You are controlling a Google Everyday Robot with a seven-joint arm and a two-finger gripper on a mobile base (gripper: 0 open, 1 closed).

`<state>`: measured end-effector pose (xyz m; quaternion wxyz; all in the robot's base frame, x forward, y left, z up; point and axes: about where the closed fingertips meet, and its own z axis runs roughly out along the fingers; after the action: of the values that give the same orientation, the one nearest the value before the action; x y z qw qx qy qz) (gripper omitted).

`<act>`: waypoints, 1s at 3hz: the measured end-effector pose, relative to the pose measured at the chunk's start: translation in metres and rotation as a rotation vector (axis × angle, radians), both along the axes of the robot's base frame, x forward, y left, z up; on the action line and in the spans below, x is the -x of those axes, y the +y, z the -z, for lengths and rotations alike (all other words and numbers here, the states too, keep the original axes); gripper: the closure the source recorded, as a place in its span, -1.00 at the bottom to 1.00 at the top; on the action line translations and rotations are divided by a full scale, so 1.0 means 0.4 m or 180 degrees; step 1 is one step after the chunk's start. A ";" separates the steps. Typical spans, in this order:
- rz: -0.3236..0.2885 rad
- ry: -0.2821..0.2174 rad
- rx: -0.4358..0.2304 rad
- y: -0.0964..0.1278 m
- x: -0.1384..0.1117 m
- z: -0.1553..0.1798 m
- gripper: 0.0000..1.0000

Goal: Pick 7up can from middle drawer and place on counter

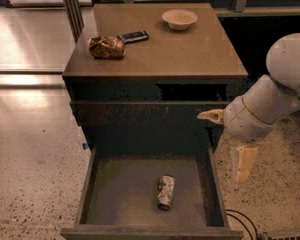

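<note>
The 7up can lies on its side on the grey-green floor of the open middle drawer, right of its centre. The tan counter tops the dark cabinet above. My gripper hangs at the right of the cabinet, above and to the right of the drawer's right wall. Its fingers are spread: one points left against the drawer front, the other points down. It is open and empty, apart from the can.
On the counter lie a shiny brown snack bag, a flat dark phone-like slab and a pale bowl. A dark closed drawer front sits above the open one. Speckled stone floor surrounds the cabinet; a cable lies at lower right.
</note>
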<state>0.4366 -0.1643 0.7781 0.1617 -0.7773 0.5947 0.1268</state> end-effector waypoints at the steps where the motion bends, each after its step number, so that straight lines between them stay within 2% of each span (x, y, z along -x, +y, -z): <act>1: 0.0000 0.0000 0.0000 0.000 0.000 0.000 -1.00; 2: 0.0008 0.0022 -0.0051 0.006 -0.004 0.026 -1.00; 3: 0.0012 0.0078 -0.0085 0.033 -0.041 0.141 -1.00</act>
<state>0.4528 -0.1511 0.7216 0.1650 -0.7723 0.5963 0.1440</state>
